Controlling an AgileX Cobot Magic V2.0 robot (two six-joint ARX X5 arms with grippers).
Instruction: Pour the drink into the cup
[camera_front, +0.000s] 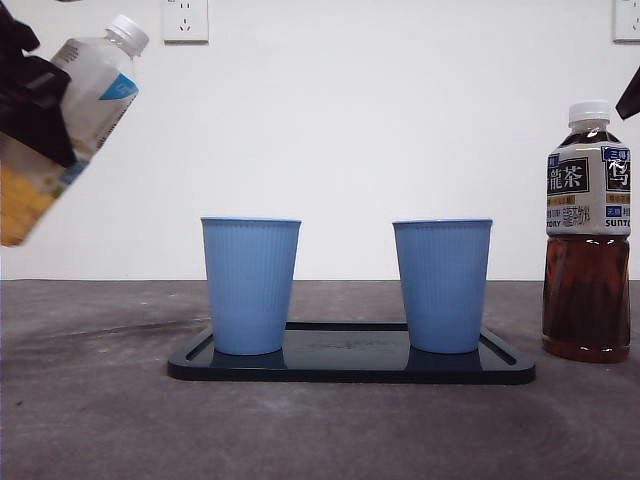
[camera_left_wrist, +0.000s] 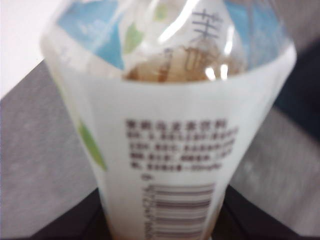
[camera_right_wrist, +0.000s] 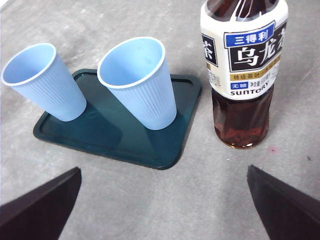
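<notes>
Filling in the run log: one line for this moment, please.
left gripper: holds white-capped plastic bottle tilted, cap on | right gripper: open, waiting | two blue ribbed cups upright on dark tray

Capped drink bottle (camera_front: 70, 110) hanging tilted, high left.
Two blue cups (camera_front: 250, 285) (camera_front: 441, 285) are standing upright, empty, apart.

Two blue cups — a left cup (camera_front: 250, 285) and a right cup (camera_front: 442, 285) — stand mid-frame on one dark tray (camera_front: 350, 367), the only tray on the tabletop (camera_front: 320, 430). Bottles number two: one tea bottle (camera_front: 588, 235) at the right edge, and one tilted bottle (camera_front: 70, 120) at the upper left, its label blurred in the left wrist view, so perhaps a different drink. Two wall sockets — one (camera_front: 185, 20) top centre-left, one (camera_front: 626, 20) top right, partly cut off. Caps: two, both white.
</notes>
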